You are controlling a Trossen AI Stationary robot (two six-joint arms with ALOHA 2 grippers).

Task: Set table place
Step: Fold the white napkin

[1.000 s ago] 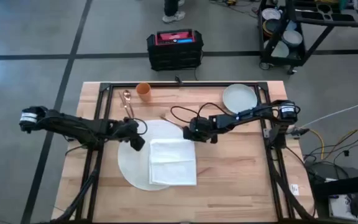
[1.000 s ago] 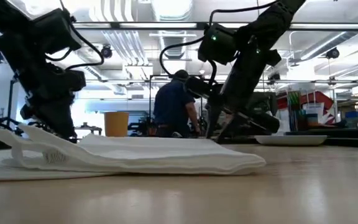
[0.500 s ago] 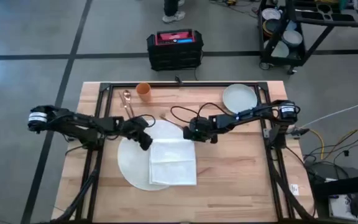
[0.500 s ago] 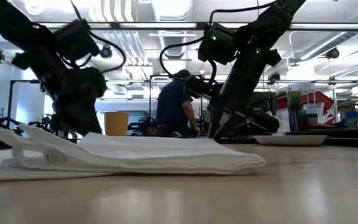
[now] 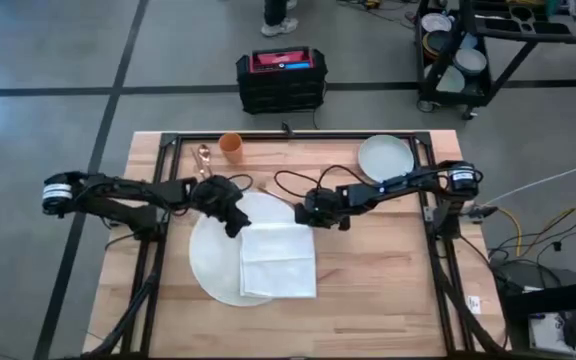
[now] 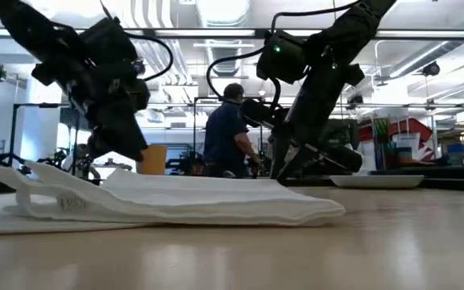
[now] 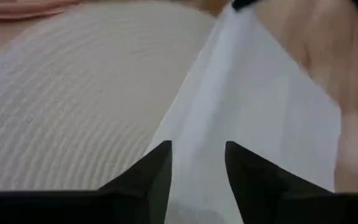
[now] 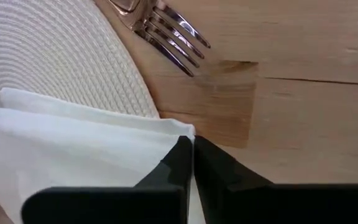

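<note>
A folded white napkin (image 5: 279,260) lies on the near right part of the round white placemat (image 5: 211,260), its right edge hanging past the mat onto the light-wood tabletop (image 5: 378,290); in the low view the napkin (image 6: 176,201) sits as a low, slightly rumpled stack on the mat's ribbed surface. The placemat rests near the middle of the tabletop, a little to the left. The left gripper (image 5: 234,226) hovers over the mat's far part, just beside the napkin's far left corner; its wrist view shows the two dark fingers (image 7: 156,177) a narrow gap apart with nothing between them, above the napkin's folded edge (image 7: 253,118) and the ribbed mat (image 7: 79,106). The right gripper (image 5: 305,215) is down at the napkin's far right corner, and in its wrist view the fingers (image 8: 182,163) are pressed together on that corner of the napkin (image 8: 92,149), at the mat's rim. Just beyond lies a copper-toned fork (image 8: 163,31) on the bare wood, touching or nearly touching the mat's far edge. Farther back on the left are a matching spoon (image 5: 205,160) and an orange cup (image 5: 231,146); whether the cup holds anything cannot be told. At the far right sits a pale grey-green plate (image 5: 385,157), with nothing on it. Behind the tabletop, a person (image 6: 228,133) stands in the room.
</note>
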